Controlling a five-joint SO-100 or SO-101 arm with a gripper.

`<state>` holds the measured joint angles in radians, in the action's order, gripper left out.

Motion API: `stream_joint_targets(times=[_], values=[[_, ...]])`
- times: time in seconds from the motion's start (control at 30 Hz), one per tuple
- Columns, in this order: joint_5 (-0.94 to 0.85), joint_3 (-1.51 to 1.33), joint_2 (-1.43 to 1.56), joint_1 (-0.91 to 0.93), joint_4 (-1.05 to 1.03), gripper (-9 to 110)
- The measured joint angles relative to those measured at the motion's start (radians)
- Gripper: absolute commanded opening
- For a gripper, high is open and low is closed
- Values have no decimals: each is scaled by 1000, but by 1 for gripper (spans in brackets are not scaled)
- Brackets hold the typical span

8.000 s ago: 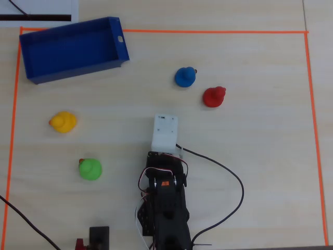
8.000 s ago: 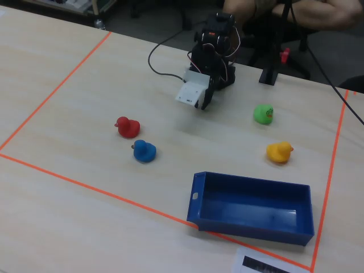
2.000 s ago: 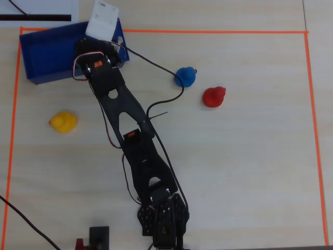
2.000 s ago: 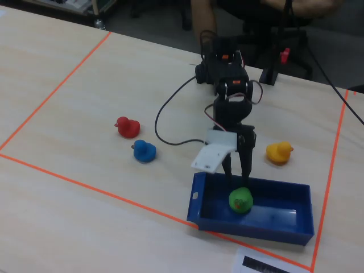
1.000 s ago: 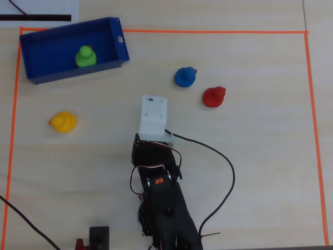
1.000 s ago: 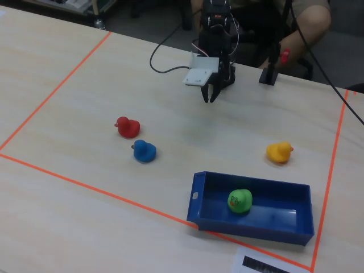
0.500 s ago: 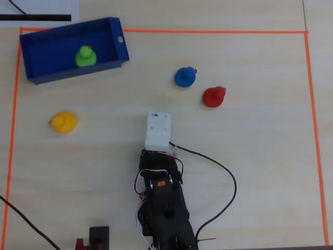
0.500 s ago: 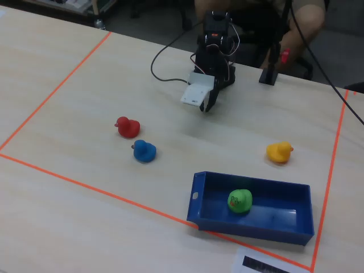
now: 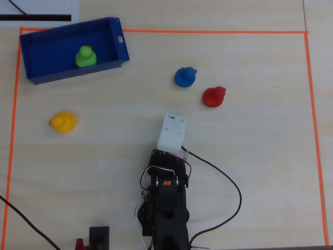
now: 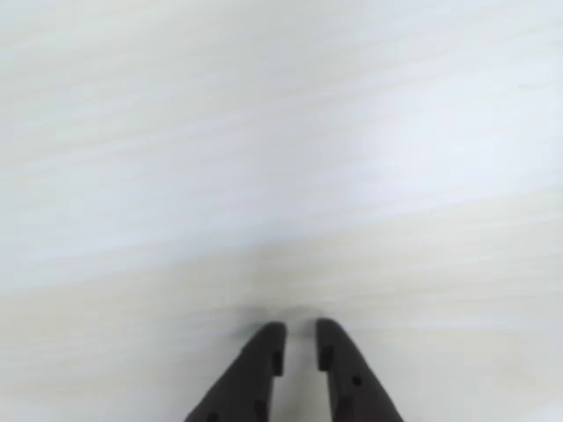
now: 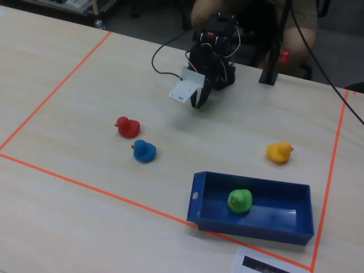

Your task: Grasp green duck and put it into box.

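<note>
**Green duck sits in the blue bin; arm folded back over bare table**

The work surface is a pale wood-grain table (image 9: 250, 156) marked with a rectangle of orange tape (image 9: 213, 32). In the fixed view the far edge of the table gives way to a dark floor, where chair legs and part of a seated person (image 11: 296, 23) show behind the arm. A white sheet with a black bar (image 9: 36, 10) lies outside the tape beyond the bin in the overhead view.

The small bright green rubber duck (image 9: 86, 56) rests upright inside the large rectangular blue plastic bin (image 9: 112, 31), nearer the end that carries the small white mark; in the fixed view the duck (image 11: 240, 201) stands on the bin's floor, clear of its walls (image 11: 196, 199).

Three other rubber ducks sit on the open table. The yellow duck (image 9: 63, 122) lies near the bin but outside it. The blue duck (image 9: 184, 76) and the red duck (image 9: 214, 96) stand near each other, well apart from the bin.

The black robot arm (image 9: 165, 203) is folded close to its base, a white block (image 9: 172, 132) at its wrist and a black cable (image 9: 229, 187) looping beside it. In the wrist view the gripper (image 10: 299, 338) points at bare table, its two dark fingers (image 10: 264, 352) nearly together with a narrow slit between them, pinching nothing. No duck lies between the arm and the bin.
</note>
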<state>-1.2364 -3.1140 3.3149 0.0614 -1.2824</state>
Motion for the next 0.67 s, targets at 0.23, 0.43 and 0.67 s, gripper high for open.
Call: stream_joint_targets(times=[0.23, 0.43, 0.67], values=[[2, 0, 0, 23, 0, 3], [2, 0, 0, 23, 0, 3], [2, 0, 0, 23, -2, 3]])
